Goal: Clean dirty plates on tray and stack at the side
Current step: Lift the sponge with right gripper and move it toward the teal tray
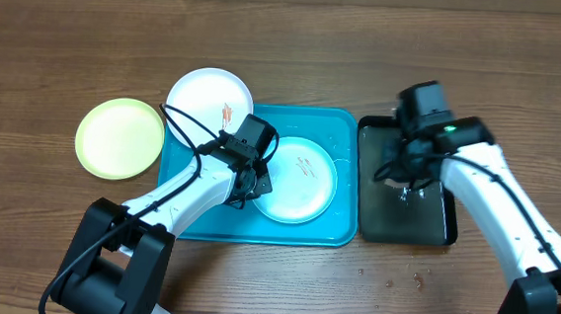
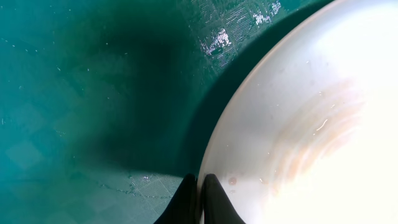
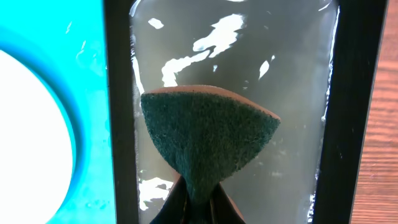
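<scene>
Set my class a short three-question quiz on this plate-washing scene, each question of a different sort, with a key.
1. Multiple choice: What is the right gripper clamped on?
A) a green sponge
B) a white plate
C) nothing
2. True or false: The yellow-green plate lies inside the turquoise tray.
3. Fill in: The left gripper is shut on the rim of the light blue plate, which lies in the ______ tray.
Key:
1. A. It holds the sponge over the black tray.
2. False. That plate lies on the table, left of the tray.
3. turquoise
</scene>
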### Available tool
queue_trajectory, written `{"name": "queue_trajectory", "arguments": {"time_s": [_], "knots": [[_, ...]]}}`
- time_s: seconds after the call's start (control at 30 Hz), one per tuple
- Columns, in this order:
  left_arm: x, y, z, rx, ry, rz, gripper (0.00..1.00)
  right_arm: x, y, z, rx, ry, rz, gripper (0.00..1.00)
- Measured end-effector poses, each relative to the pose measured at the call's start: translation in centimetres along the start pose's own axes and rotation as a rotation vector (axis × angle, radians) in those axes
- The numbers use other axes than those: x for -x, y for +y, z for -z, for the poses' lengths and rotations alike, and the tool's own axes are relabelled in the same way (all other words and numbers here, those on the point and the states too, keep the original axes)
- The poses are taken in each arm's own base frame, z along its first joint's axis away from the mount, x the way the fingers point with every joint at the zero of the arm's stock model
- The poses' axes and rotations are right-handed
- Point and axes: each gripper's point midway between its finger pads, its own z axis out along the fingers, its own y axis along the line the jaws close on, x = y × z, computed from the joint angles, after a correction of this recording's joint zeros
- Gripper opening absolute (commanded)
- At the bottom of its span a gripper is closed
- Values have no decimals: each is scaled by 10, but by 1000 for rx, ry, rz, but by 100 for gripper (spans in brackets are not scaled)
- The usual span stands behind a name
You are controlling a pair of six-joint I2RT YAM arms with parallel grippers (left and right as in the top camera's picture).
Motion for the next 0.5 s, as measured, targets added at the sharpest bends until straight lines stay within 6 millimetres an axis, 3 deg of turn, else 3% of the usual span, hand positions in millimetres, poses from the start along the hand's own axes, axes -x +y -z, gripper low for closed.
{"name": "queue_trajectory", "arguments": {"time_s": [0.17, 0.5], "knots": [[0, 0, 0, 0, 0, 0, 5, 0, 13, 3, -61, -31, 81, 4], [0, 0, 0, 1, 2, 0, 4, -2, 9, 3, -98, -29, 80, 4]]}}
